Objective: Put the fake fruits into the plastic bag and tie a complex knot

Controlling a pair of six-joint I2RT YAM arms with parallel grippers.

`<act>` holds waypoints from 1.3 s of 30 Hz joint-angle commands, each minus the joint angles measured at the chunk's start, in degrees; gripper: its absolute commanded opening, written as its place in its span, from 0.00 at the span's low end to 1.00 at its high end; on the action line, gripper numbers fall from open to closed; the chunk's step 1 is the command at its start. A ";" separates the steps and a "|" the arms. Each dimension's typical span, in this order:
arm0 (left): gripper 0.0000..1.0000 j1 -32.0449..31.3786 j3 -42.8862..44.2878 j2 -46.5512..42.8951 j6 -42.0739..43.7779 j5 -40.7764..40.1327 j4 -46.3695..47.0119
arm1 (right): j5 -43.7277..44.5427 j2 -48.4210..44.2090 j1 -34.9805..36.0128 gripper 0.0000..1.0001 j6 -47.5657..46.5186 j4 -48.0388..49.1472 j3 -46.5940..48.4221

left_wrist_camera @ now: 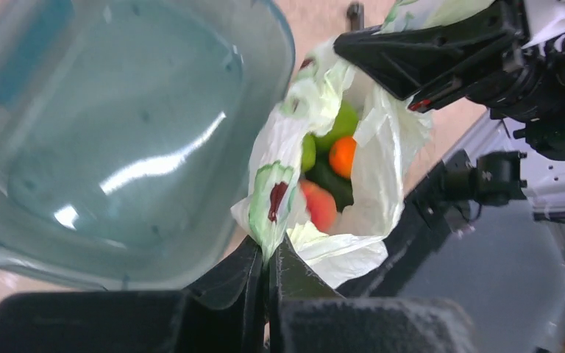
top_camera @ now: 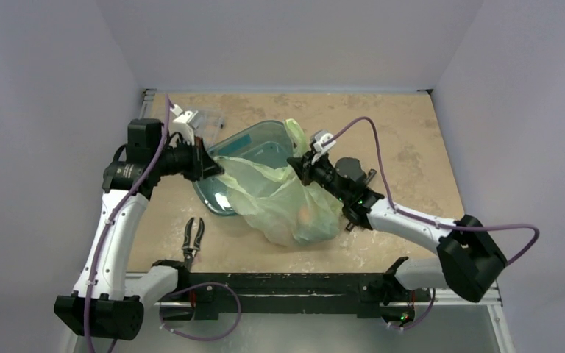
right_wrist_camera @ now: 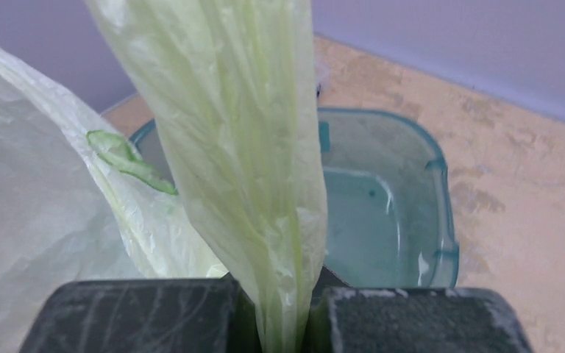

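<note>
Bag: a thin, crinkly, translucent pale green plastic bag (top_camera: 283, 202) lies on the beige mottled counter (top_camera: 404, 132) between the two arms. Its upper part is draped over the near rim of the tub.
Tub: translucent teal plastic tub (top_camera: 261, 141), upright, just behind the bag.
Fruits: small plastic fruits (left_wrist_camera: 342, 156) sit inside the bag. Green, orange, red-orange and dark green pieces show through its mouth in the left wrist view; the count cannot be told.
Left arm: left jaws closed, pinching a fold of the bag's rim.
Right arm: right jaws closed, clamped on a bunched strip of the bag that rises straight up between them.
Bag mouth: held apart between the two grips.
Pliers: dark-handled pliers (top_camera: 191, 239) lie on the counter near its front edge, apart from the bag.
</note>
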 commanded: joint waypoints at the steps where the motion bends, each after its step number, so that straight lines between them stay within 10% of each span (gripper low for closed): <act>1: 0.00 1.30 8.05 1.67 7.94 1.82 11.15 | -4.18 7.47 -4.20 0.00 -2.10 11.14 10.80; 9: 0.00 0.85 12.81 1.33 22.31 10.15 8.66 | -6.89 15.26 -7.85 0.00 -4.37 9.67 20.19; 14: 0.00 -13.41 14.11 0.78 45.26 14.93 -13.11 | -5.99 16.28 -7.59 0.00 -10.96 -0.35 14.35; 20: 0.00 -34.08 8.89 -0.97 51.26 9.35 -13.65 | -2.64 20.21 -7.78 0.00 -16.69 -4.39 8.98; 25: 0.00 -35.22 9.57 0.99 40.83 3.41 -4.71 | -8.99 18.15 -10.09 0.00 -14.62 -8.00 12.60; 31: 0.00 -26.16 13.61 6.03 14.32 0.14 4.07 | -18.94 7.91 -15.36 0.73 -8.29 -19.13 21.91; 39: 0.00 -24.77 10.47 5.98 0.21 -0.31 10.99 | -31.23 -10.92 -17.80 0.95 -13.22 -31.34 21.10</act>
